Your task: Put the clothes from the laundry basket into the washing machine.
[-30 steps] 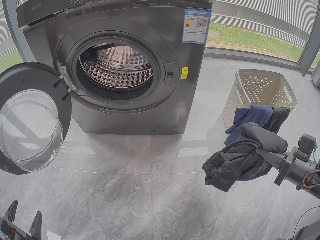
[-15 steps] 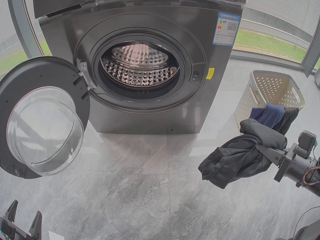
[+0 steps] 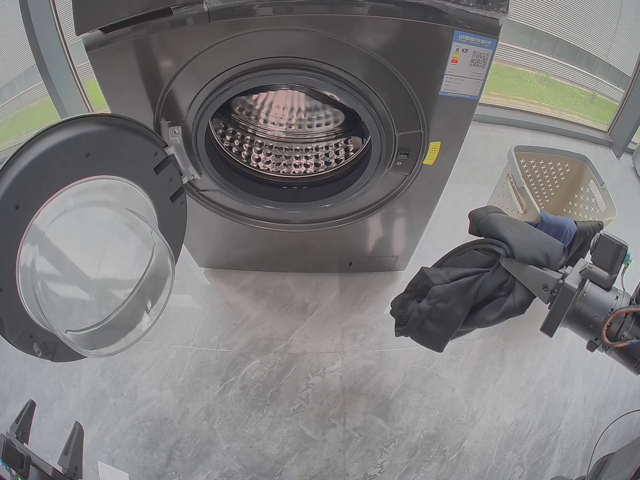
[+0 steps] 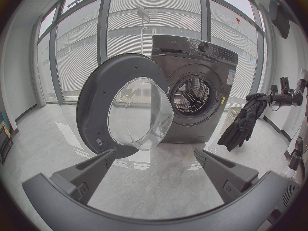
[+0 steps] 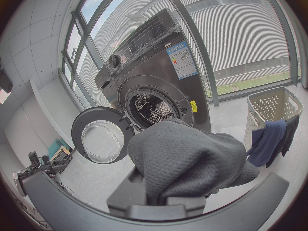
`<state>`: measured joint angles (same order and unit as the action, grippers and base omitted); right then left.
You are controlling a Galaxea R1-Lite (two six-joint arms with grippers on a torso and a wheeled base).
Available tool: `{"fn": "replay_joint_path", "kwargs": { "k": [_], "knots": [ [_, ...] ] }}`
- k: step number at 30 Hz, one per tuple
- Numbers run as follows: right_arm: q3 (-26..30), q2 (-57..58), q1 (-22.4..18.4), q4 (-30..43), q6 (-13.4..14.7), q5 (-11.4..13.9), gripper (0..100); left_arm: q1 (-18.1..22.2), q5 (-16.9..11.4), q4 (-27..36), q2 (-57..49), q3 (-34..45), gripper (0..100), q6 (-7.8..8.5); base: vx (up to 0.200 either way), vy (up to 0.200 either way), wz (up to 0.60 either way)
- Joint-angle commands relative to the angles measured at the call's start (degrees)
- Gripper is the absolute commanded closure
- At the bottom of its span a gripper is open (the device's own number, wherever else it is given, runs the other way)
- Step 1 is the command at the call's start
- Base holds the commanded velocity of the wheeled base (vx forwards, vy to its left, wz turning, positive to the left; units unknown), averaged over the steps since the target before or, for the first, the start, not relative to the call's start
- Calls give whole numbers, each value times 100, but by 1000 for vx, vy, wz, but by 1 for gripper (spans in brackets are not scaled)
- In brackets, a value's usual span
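The dark gray clothes are hanging to the right of the washing machine. The right claw is pinching them. The left claw is sitting spread open, well in front of the washing machine.

Bright daylight from windows gleams off the floor; wrist-view edges curve.

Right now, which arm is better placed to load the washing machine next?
Right. The right gripper is shut on the dark garment, beside the open drum; the left gripper sits low, open and empty.
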<state>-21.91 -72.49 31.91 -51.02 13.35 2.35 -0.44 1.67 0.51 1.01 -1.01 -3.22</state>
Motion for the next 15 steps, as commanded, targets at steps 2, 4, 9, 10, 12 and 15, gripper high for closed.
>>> {"fn": "replay_joint_path", "kwargs": {
  "k": [2, 4, 9, 10, 12, 15],
  "knots": [
    [-147, -240, 25, -66, 10, 2, 100, 0, 0, 2, -84, 84, 0, -3, 0, 0, 0],
    [-138, -284, 25, -163, 10, 2, 100, 0, 0, 2, -84, 84, 0, -3, 0, 100, 0],
    [-95, -380, 17, -330, 10, -7, 100, 0, 0, 2, -84, 84, 0, -3, 0, 200, 0],
    [-95, -380, 17, -330, 10, -7, 100, 0, 0, 2, -84, 84, 0, -3, 0, 200, 0],
    [-95, -389, 25, -330, 10, -7, 100, 0, 0, 2, -84, 84, 0, -3, 0, 200, 0],
    [-86, -380, 17, -330, 19, -16, 100, 0, 0, 2, -84, 84, 0, -3, 0, 0, 0]
  ]
}}
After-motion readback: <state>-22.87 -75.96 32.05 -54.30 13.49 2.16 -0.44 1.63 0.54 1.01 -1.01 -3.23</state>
